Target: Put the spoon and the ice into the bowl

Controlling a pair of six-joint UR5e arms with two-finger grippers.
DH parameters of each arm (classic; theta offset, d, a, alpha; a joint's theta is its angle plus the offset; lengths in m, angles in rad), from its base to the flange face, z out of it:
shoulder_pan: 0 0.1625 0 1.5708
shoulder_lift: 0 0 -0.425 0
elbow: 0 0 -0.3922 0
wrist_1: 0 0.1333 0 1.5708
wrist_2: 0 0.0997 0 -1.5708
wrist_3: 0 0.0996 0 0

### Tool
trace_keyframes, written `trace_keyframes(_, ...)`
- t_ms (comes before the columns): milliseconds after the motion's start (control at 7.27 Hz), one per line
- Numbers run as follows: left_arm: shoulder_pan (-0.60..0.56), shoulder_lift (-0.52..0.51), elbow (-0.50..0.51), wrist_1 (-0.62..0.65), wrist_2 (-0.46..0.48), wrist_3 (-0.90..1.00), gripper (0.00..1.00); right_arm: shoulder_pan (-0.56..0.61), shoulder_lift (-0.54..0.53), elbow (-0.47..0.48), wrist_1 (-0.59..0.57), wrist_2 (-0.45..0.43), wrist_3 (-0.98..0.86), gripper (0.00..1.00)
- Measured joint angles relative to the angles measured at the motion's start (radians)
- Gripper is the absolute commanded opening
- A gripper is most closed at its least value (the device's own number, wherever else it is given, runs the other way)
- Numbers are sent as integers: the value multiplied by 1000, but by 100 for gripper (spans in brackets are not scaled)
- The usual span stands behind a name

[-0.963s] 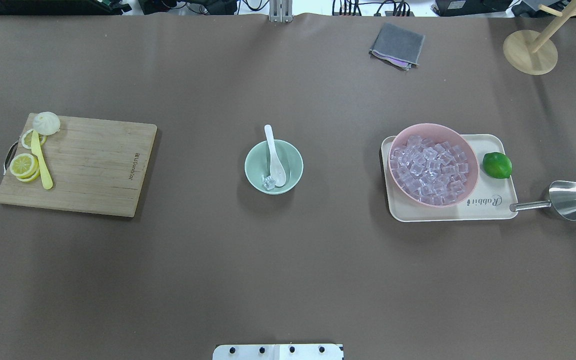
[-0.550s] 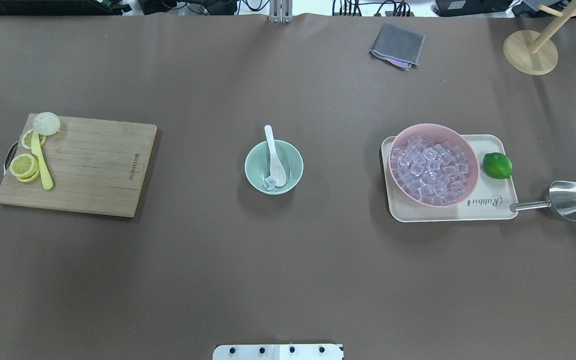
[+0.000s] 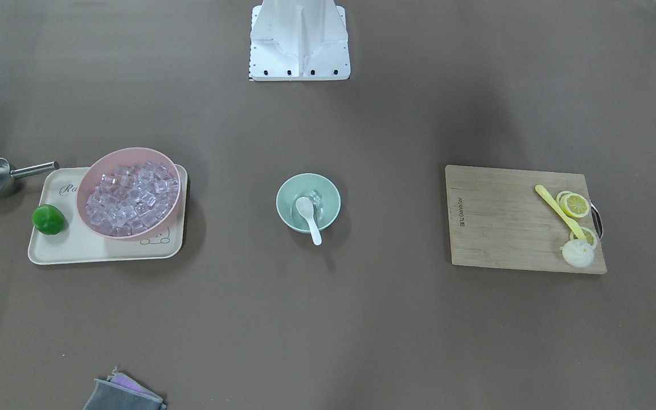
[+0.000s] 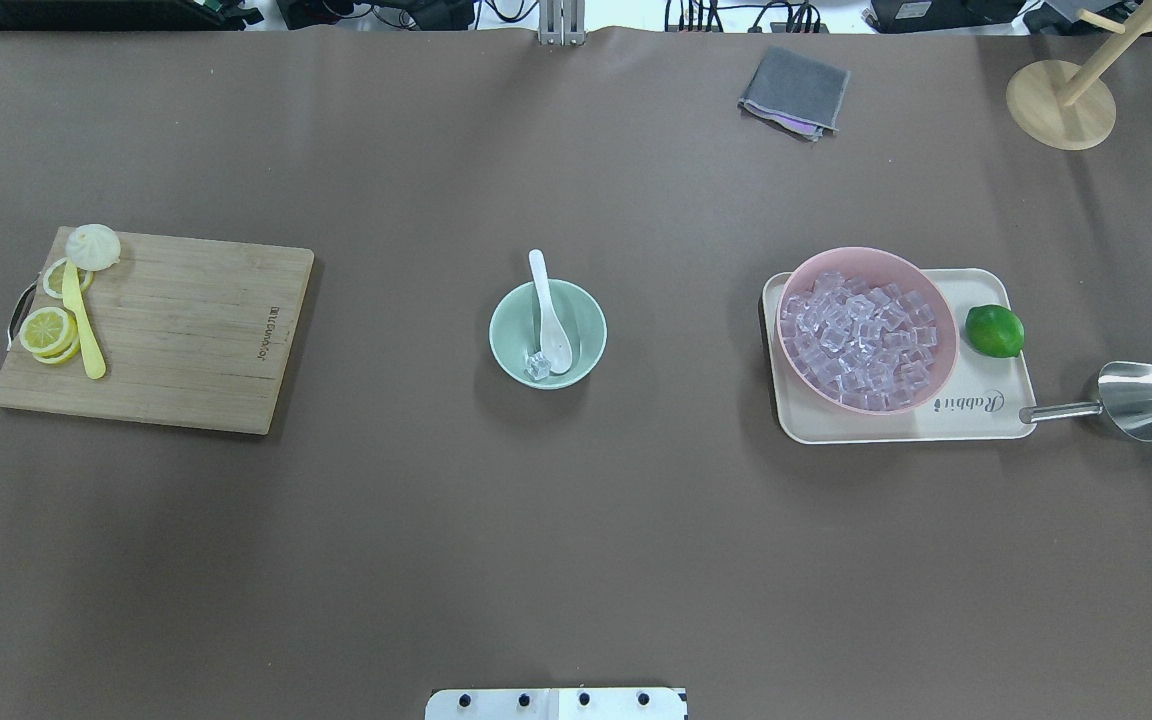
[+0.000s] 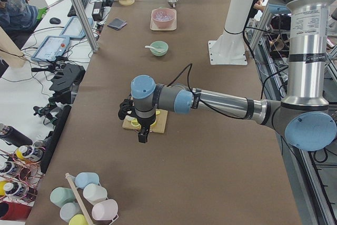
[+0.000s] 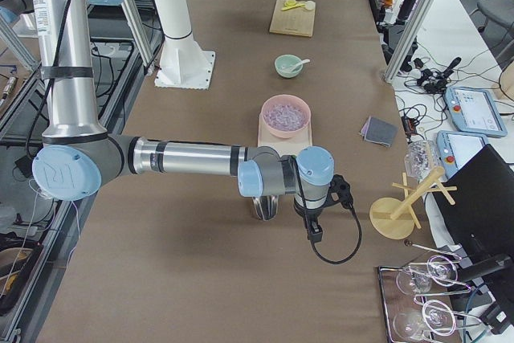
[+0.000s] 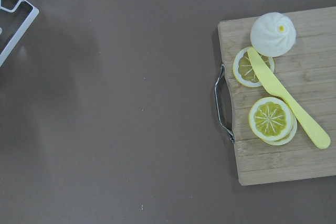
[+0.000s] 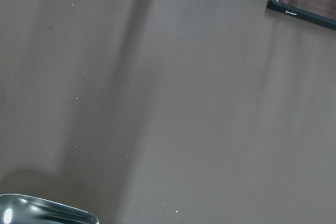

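Observation:
The mint-green bowl [image 4: 506,335] stands at the table's middle and also shows in the front view [image 3: 285,206]. The white spoon [image 4: 548,315] lies in it, scoop down in the bowl and handle over the far rim; it shows in the front view too [image 3: 308,217]. One clear ice cube [image 4: 537,367] lies in the bowl beside the scoop. The left arm's end [image 5: 140,122] hangs over bare table beyond the cutting board and the right arm's end [image 6: 313,198] over bare table beyond the steel scoop. Both appear only in the side views, so I cannot tell whether either gripper is open or shut.
A pink bowl [image 4: 944,325] full of ice cubes and a lime [image 4: 994,331] sit on a beige tray [image 4: 976,415] at the right. A steel scoop [image 4: 1141,400] lies beside it. A wooden board [image 4: 186,330] with lemon slices, yellow knife and bun is at the left. A grey cloth [image 4: 796,90] lies far back.

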Motion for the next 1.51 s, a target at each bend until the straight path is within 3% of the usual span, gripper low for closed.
trace_keyframes(413,-29,-18,56,-3,0,1,98,0,-12,-11,-1,2,0,100)
trace_keyframes(1514,-78,-21,57,-12,-1,6,98,0,-60,34,0,18,-1,100)
